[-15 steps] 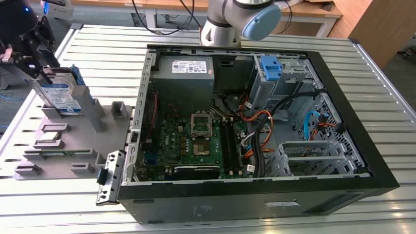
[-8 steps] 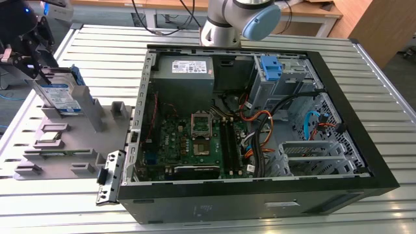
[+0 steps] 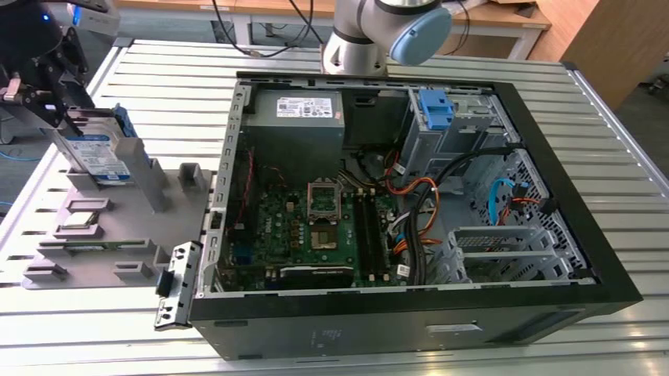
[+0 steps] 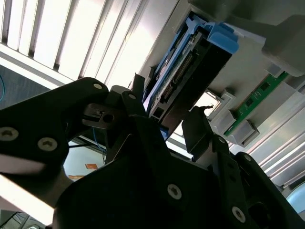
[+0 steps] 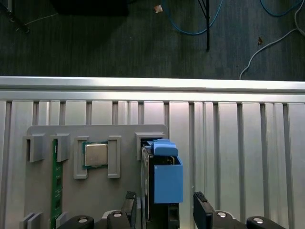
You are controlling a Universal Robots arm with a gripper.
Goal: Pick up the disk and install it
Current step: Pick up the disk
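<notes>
the disk [image 3: 102, 160] is seen standing on edge in a slot of the grey fixture plate [image 3: 115, 235], in the upper left of the exterior view, well apart from the open computer case [image 3: 418, 313]; the gripper [image 3: 65, 117] is placed over it; in the first wrist view the gripper [image 5: 164, 202] is shown open, with one of its fingers [image 5: 202, 210] on each side of the disk [image 5: 164, 186]; a clear gap is left at one finger, and contact at the other cannot be told; nothing is clamped; a processor chip [image 5: 95, 154] and a green memory stick [image 5: 55, 181] are held in neighbouring pockets of the plate; a blue bracket [image 3: 434, 110] is seated in the case's upper right corner; everything is borne by a slatted metal table [image 3: 157, 70]
</notes>
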